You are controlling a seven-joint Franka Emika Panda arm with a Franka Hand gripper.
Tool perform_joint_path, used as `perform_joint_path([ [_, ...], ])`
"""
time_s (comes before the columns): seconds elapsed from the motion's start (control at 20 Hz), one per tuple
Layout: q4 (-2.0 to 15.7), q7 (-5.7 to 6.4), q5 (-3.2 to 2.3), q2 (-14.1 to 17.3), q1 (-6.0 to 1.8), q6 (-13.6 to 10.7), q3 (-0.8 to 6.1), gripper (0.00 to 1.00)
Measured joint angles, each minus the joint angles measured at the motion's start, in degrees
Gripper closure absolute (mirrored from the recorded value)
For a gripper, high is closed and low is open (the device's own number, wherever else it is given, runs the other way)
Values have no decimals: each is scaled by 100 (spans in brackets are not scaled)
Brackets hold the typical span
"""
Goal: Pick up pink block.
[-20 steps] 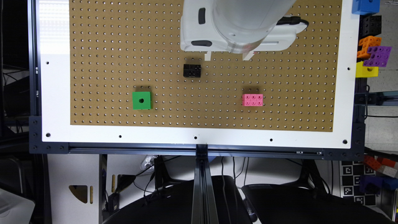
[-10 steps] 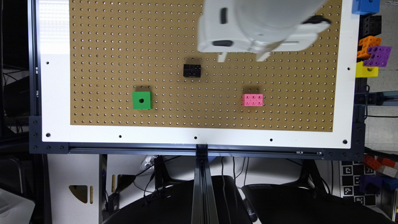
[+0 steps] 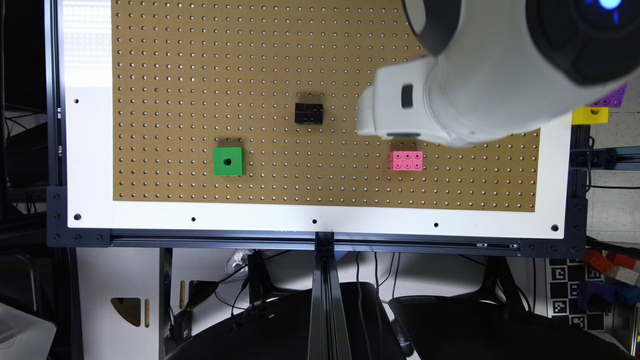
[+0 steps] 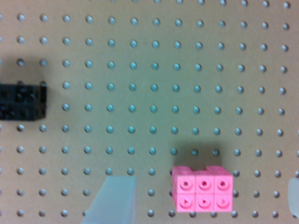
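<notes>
No readable text, brand, number or label in either view. Only sign-like marks: black-and-white fiducial marker patterns [image 3: 567, 295] on panel below pegboard surface [image 3: 150, 75], at exterior view's lower right corner; patterns carry no letters or digits. Pink block [image 3: 406, 160] face bears plain round holes, no lettering.

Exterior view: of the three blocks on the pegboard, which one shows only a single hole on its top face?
The green block, a square cube at the exterior view's left. The pink block shows six holes, and the black block is a rectangular brick like it.
</notes>
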Motion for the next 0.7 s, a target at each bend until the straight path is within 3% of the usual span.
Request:
perform_joint_path([
  [0.4,6,9,0,26,2,-1,21,0],
  [0.7,11,9,-2,347,3,180,23,0],
])
